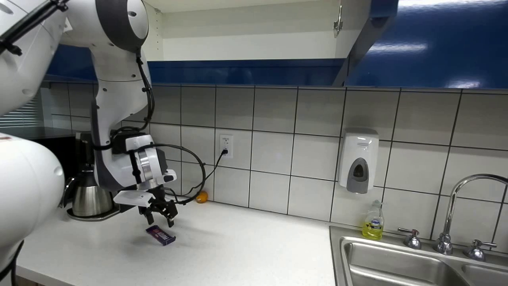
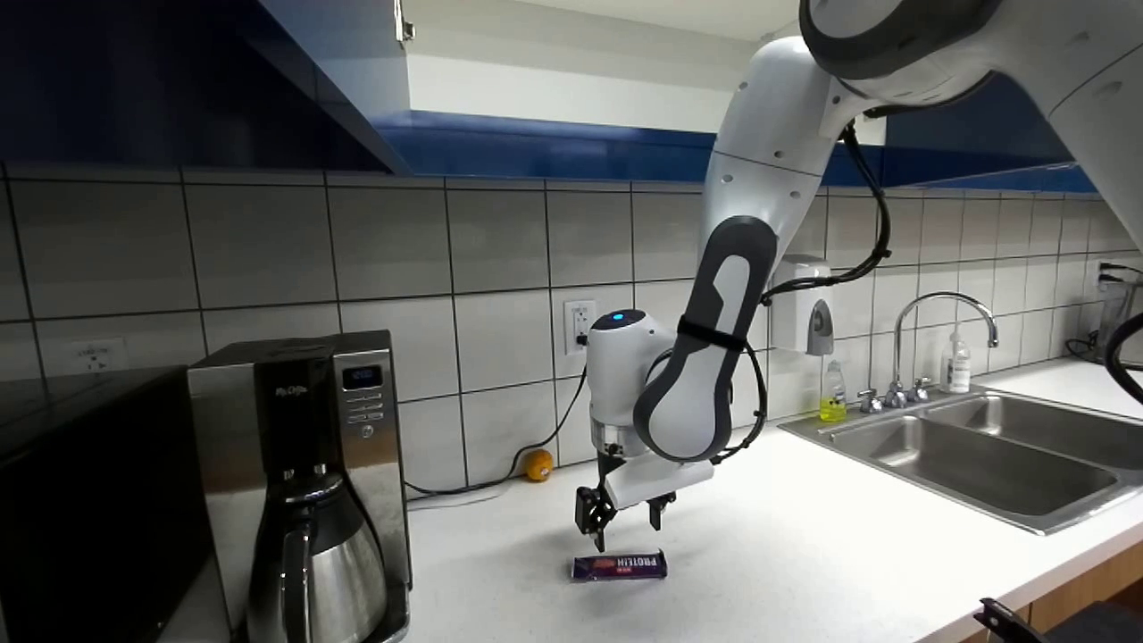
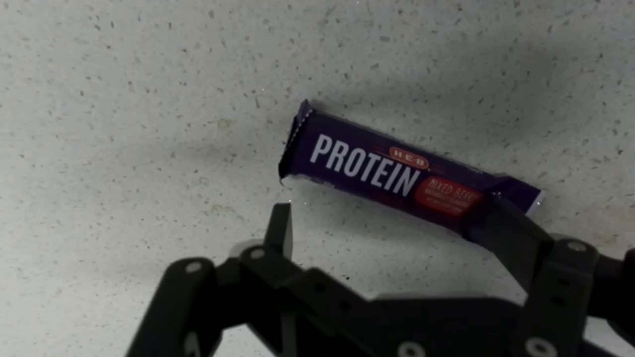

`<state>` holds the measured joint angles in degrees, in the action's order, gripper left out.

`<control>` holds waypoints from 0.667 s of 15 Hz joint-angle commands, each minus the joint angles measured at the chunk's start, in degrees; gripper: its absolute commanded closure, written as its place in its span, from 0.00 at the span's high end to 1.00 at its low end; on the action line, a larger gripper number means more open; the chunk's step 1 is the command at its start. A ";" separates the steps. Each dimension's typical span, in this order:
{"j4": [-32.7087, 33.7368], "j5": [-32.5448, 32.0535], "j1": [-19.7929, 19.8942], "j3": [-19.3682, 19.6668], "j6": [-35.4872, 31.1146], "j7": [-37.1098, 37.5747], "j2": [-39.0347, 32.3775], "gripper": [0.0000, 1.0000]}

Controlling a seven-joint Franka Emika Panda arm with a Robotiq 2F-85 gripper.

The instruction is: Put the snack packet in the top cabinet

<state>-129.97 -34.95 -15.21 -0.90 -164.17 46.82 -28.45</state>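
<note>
Wrist view alone labels the packet (image 3: pixel 402 172), seemingly, "MIXED BERRY".

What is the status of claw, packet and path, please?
Claw open, empty, above counter. Snack packet lying on counter, ungrasped. No obstacle visible between them.

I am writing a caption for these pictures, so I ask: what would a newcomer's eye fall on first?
Most likely the big white arm, which arches over the counter in both exterior views. Next, the purple packet, lying on that counter below the open gripper. Higher up, the open, blue-edged cabinet would probably also draw the eye.
</note>
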 commanded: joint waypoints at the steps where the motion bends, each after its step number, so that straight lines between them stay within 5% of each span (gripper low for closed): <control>1: 0.01 0.00 0.00 0.02 0.00 0.00 0.00 1.00; 10: -5.57 0.33 4.54 -4.32 -1.45 -12.42 3.15 1.00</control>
<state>-132.33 -34.91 -13.79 -2.83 -164.72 39.74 -28.10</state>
